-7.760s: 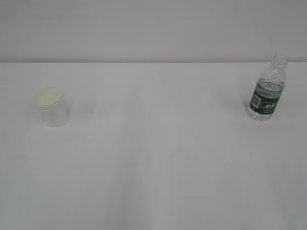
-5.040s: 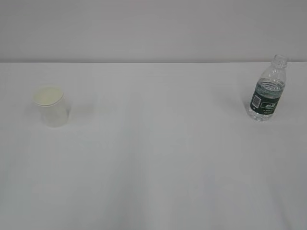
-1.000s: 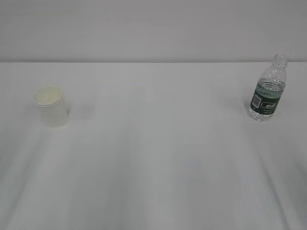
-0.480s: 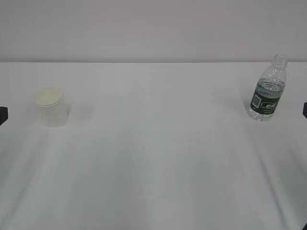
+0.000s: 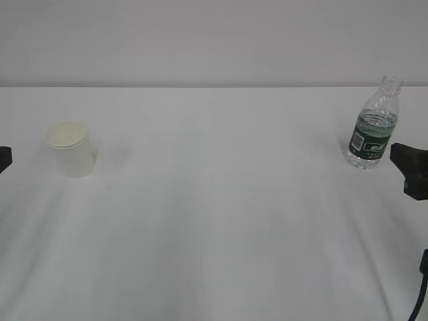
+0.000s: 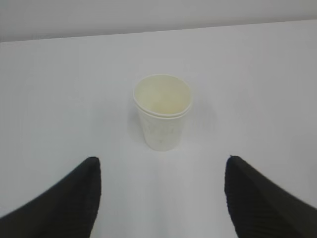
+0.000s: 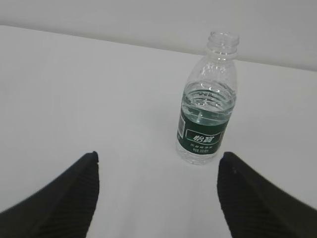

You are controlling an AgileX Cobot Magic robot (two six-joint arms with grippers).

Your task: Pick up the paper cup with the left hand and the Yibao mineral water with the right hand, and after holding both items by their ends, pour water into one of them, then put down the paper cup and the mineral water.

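The white paper cup (image 5: 69,148) stands upright on the left of the table, its cream inside empty. In the left wrist view the paper cup (image 6: 162,111) sits ahead of my left gripper (image 6: 161,161), which is open and apart from it. The Yibao mineral water (image 5: 372,127), a capless clear bottle with a dark green label, stands upright at the far right, partly filled. In the right wrist view the bottle (image 7: 207,124) stands ahead and slightly right of my open right gripper (image 7: 158,154). One dark finger (image 5: 409,167) shows at the right edge, just right of the bottle.
The white table (image 5: 214,221) meets a pale wall at its far edge. A dark sliver of the left arm (image 5: 3,159) shows at the left edge, left of the cup. A dark cable (image 5: 422,287) hangs at the lower right corner.
The right gripper has come into the exterior view from the right edge and moved in toward the bottle. The left arm's sliver appeared at the left edge. Cup and bottle have not moved.
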